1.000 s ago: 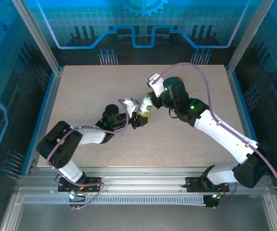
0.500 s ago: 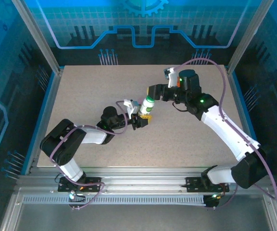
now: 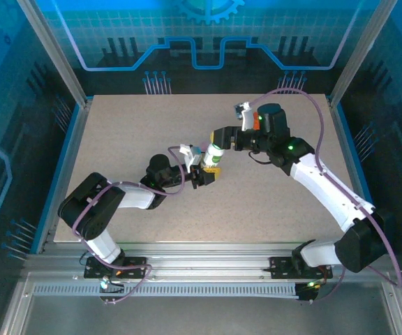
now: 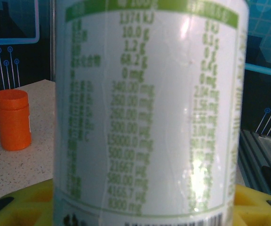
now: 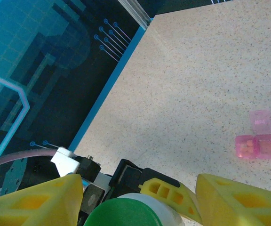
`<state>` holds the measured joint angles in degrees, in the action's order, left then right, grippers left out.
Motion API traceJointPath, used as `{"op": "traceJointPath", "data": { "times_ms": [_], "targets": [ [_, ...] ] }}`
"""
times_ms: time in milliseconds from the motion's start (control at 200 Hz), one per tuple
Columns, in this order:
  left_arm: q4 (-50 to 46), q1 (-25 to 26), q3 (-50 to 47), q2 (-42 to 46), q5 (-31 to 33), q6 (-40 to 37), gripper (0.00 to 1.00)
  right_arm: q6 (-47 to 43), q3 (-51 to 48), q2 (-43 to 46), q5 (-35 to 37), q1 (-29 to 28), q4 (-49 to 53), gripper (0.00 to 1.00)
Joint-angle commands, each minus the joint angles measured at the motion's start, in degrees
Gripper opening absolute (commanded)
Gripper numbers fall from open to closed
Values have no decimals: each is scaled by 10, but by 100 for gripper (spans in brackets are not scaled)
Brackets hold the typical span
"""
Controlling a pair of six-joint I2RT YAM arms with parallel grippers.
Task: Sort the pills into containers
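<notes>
A white bottle (image 3: 213,154) with a green cap (image 5: 121,214) is held in the air over mid-table, its printed label (image 4: 149,108) close in the left wrist view. My left gripper (image 3: 206,169) is shut on its lower body, yellow fingers (image 4: 27,202) on both sides. My right gripper (image 3: 220,138) hovers over the cap, open, with its yellow fingers (image 5: 36,202) straddling it. An orange bottle (image 4: 13,120) stands on the table beyond. A small clear pink container (image 5: 258,143) lies on the table with a lid flipped open. No pills can be made out.
The speckled table (image 3: 131,125) is bordered by blue rails and metal posts. The back left corner edge (image 5: 121,70) lies beyond the bottle in the right wrist view. Both arms meet at the table's middle.
The right gripper stayed over the bottle's cap, turned and opened its jaws wider. The left gripper and bottle stayed still.
</notes>
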<state>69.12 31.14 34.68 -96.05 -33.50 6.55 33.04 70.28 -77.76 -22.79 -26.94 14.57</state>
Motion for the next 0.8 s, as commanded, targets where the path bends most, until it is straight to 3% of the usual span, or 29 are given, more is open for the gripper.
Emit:
{"op": "traceJointPath", "data": {
  "times_ms": [0, 415, 545, 795],
  "targets": [
    [4, -4, 11, 4, -2, -3, 0, 8, -14, 2, 4, -3, -7, 65],
    [-9, -4, 11, 7, 22, -15, 0, 31, -41, 11, 91, -42, -40, 51],
    [-15, -4, 11, 6, 30, -18, 0, 30, -54, 20, 118, -52, -57, 28],
    [-16, -4, 10, 4, 27, -14, 0, 4, -61, 30, 147, -62, -68, 8]
  ]
}}
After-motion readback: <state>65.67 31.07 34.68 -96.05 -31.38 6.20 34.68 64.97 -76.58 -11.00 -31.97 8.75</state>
